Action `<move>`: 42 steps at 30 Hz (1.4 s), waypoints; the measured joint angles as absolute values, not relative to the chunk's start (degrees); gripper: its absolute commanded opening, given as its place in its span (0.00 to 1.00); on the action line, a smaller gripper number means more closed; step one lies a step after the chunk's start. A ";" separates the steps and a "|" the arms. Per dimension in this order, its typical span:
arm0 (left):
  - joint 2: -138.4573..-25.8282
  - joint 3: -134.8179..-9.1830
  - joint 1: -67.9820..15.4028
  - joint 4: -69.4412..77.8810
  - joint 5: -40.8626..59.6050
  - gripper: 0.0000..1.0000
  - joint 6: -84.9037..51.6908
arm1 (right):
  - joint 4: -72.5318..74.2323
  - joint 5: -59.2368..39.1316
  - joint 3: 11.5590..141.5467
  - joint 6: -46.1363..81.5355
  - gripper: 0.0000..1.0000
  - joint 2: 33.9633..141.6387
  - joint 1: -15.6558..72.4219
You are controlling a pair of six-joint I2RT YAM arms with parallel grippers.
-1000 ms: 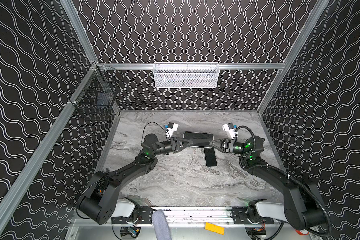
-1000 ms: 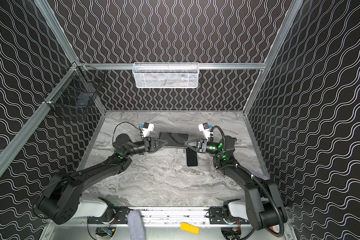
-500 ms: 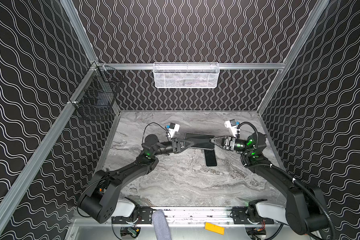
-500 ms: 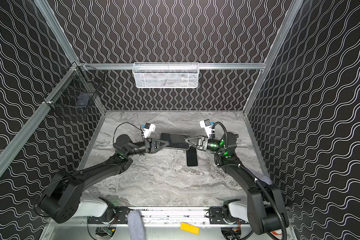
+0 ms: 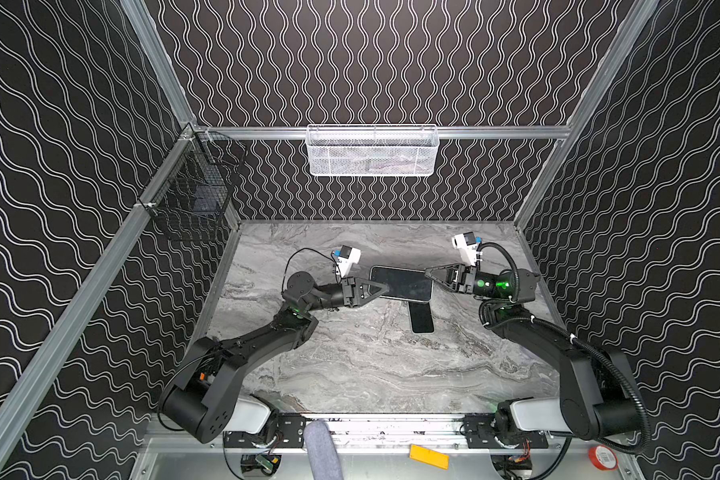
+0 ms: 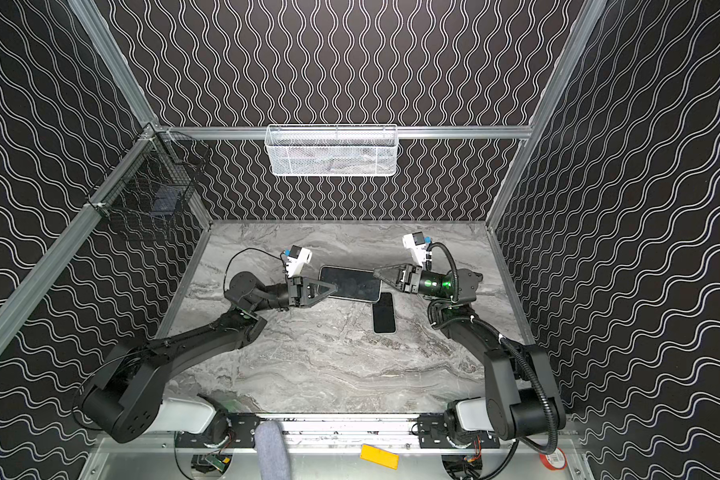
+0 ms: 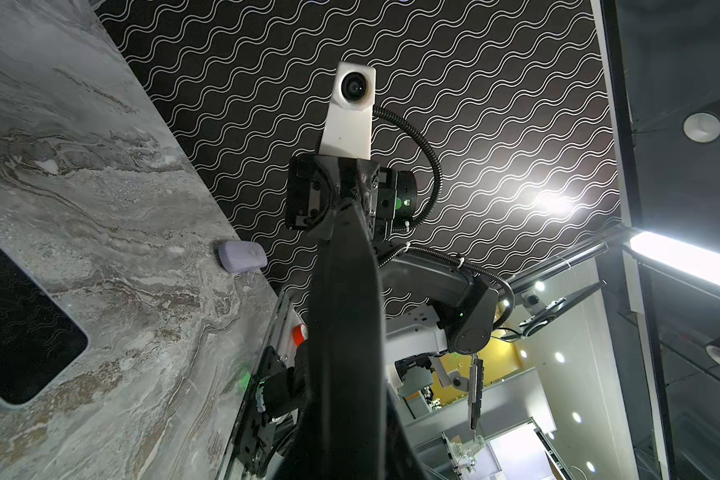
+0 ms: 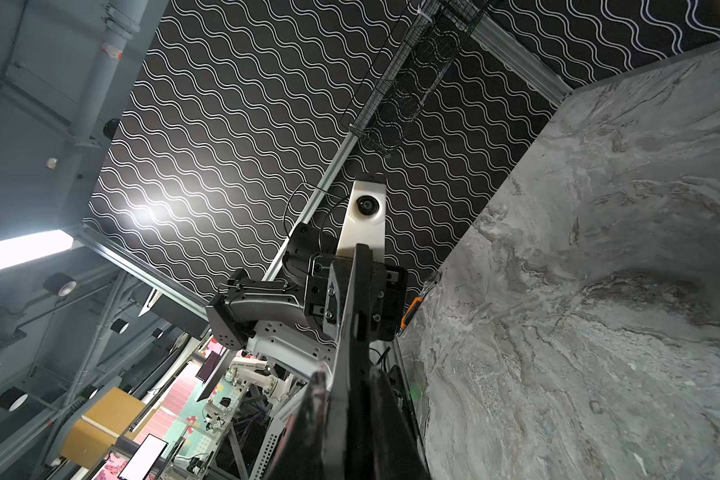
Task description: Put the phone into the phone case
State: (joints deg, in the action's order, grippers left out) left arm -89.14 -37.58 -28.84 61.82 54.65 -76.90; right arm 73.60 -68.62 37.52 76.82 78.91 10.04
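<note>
I see the left gripper [image 5: 385, 287] and right gripper [image 5: 428, 273] pinching opposite ends of the phone case [image 5: 404, 282] above the table [image 5: 350, 361], the phone [image 5: 421, 318] lying flat just nearer.

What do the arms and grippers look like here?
Both arms, left arm and right arm, are matte black with white base housings. The left gripper and right gripper have black triangular open-frame fingers and white camera mounts. A ribbed black conduit runs along the right arm; green lights glow at its wrist.
</note>
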 measured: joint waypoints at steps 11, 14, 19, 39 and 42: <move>-90.50 -37.95 -28.84 62.06 55.20 0.00 -76.34 | 55.51 -66.52 38.63 64.16 0.00 73.30 10.04; -90.48 -38.35 -28.84 62.04 54.78 0.00 -76.27 | 42.72 -64.36 41.41 55.92 0.00 70.00 10.26; -89.03 -39.16 -28.99 58.24 54.08 0.00 -74.65 | 24.49 -58.94 44.73 44.12 0.00 65.14 10.72; -88.33 -40.32 -28.88 49.30 54.19 0.00 -73.41 | 31.64 -59.27 38.79 43.79 0.53 64.07 10.74; -88.64 -40.32 -28.88 49.54 54.15 0.00 -73.76 | 33.95 -59.46 37.10 45.34 0.62 64.12 11.11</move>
